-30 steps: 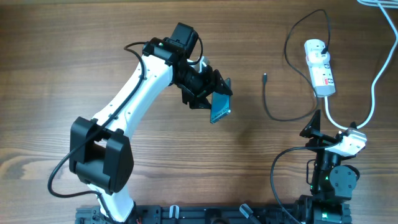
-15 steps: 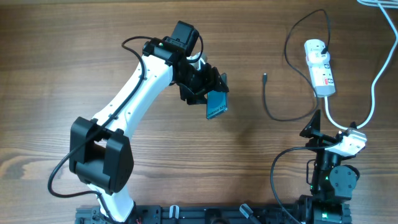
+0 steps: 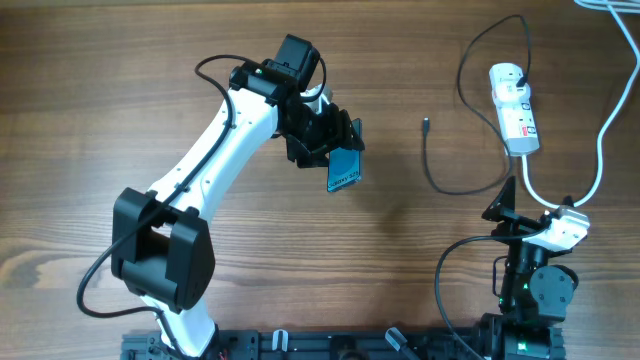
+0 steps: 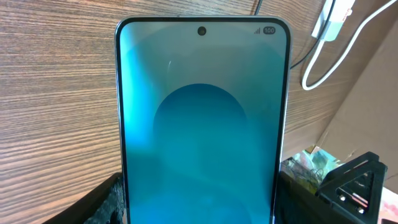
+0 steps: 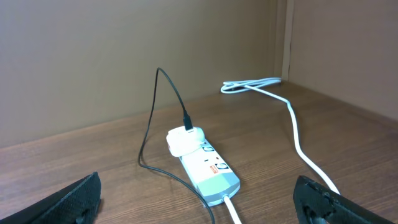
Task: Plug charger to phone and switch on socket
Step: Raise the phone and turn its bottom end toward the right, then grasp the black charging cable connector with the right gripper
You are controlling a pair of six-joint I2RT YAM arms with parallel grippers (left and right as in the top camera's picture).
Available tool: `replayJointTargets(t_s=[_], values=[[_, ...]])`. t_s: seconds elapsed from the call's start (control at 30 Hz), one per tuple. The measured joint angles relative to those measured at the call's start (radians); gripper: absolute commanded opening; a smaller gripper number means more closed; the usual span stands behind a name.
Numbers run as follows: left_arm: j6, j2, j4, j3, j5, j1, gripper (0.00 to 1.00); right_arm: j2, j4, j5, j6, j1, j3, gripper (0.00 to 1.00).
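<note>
Overhead cam looks straight down on the table (image 3: 120, 80), left wrist cam's right up against the phone (image 4: 199, 124), right wrist looks low across at the socket (image 5: 214, 174); overhead shows both

Phone (image 3: 344, 170) slightly farther left

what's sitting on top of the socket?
A white adapter sits plugged into one end of the socket, with the black charger cable rising from it. The outlet beneath the adapter is covered.

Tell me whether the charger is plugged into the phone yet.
Not plugged in. The plug tip of the charger lies loose on the table, well apart from the phone, which the left gripper holds.
</note>
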Motion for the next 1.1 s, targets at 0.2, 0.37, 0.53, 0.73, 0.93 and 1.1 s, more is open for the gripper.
replayJointTargets(t_s=[0.2,0.37,0.53,0.73,0.93,1.1], values=[[0.000,0.000,0.000,0.000,-0.011,0.000,0.37,0.000,0.000,0.000,0.000,0.000,0.000,1.00],[0.000,0.000,0.000,0.000,-0.023,0.005,0.37,0.000,0.000,0.000,0.000,0.000,0.000,1.00],[0.000,0.000,-0.010,0.000,-0.042,0.049,0.37,0.000,0.000,0.000,0.000,0.000,0.000,1.00],[-0.013,0.000,-0.024,0.000,-0.052,0.111,0.36,0.000,0.000,-0.020,0.019,0.000,0.000,1.00],[-0.084,0.000,-0.021,0.000,0.015,0.158,0.37,0.000,-0.009,-0.203,0.388,-0.001,0.000,1.00],[-0.150,0.000,-0.007,0.000,0.100,0.185,0.38,0.000,0.000,-0.378,0.904,-0.001,0.000,1.00]])
